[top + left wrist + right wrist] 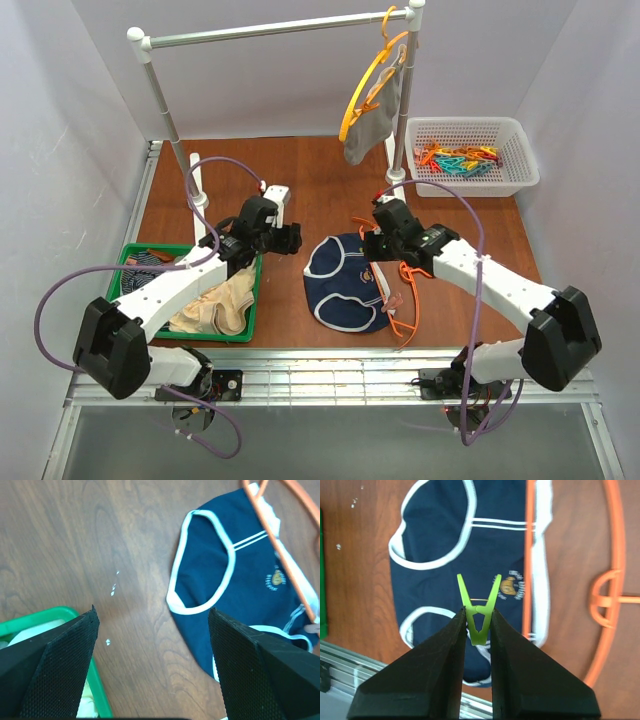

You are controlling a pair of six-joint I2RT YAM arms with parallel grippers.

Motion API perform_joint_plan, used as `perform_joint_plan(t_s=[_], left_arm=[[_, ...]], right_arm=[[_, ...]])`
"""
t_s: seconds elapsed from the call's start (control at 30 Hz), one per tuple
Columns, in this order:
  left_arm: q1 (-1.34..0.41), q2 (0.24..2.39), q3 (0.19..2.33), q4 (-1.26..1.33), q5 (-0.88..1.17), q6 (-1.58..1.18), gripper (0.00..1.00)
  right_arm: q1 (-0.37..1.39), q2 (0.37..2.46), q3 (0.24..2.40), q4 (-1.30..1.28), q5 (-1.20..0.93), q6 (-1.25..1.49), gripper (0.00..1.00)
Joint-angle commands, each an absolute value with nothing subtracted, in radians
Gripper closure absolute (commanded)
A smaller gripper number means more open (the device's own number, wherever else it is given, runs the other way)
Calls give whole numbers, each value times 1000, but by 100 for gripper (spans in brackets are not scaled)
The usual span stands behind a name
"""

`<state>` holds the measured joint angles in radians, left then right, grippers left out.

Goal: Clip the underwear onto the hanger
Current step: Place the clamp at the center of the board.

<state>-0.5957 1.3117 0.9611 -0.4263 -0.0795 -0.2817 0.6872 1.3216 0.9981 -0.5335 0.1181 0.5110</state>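
green bin (135,252) at left table edge | left tool (152,625) wide open, empty, over bare table (300,180) between bin and underwear | underwear (340,280) flat mid-table, navy, white piping, small crest | hanger (402,305) across its right edge, long axis near-to-far | right tool (479,613) clamped on green clip (479,632) above underwear
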Motion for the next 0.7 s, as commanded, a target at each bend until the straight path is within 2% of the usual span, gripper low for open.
perform_joint_plan(t_s=[0.0, 0.3, 0.37, 0.4, 0.47, 0.5, 0.57, 0.67], left_arm=[[-607, 1260, 905, -388, -153, -294, 21], [-692, 1232, 838, -379, -283, -337, 24], [-727, 1250, 839, -379, -308, -351, 24], [-765, 1262, 841, -377, -319, -365, 24], [-802, 1305, 857, -380, -337, -367, 24], [-833, 1324, 867, -380, -345, -361, 24], [-860, 1362, 893, -382, -376, -351, 24], [-906, 1426, 939, -394, -405, -357, 26]], right_arm=[[744, 1397, 1026, -416, 152, 649, 87], [816, 1641, 1029, -262, 161, 822, 84], [818, 1675, 1072, -258, 149, 804, 79], [819, 1701, 1090, -258, 137, 795, 72], [819, 1715, 1130, -259, 106, 763, 64], [818, 1710, 1135, -264, 110, 759, 56], [812, 1666, 1117, -291, 165, 752, 51], [778, 1558, 1039, -295, 231, 733, 50]])
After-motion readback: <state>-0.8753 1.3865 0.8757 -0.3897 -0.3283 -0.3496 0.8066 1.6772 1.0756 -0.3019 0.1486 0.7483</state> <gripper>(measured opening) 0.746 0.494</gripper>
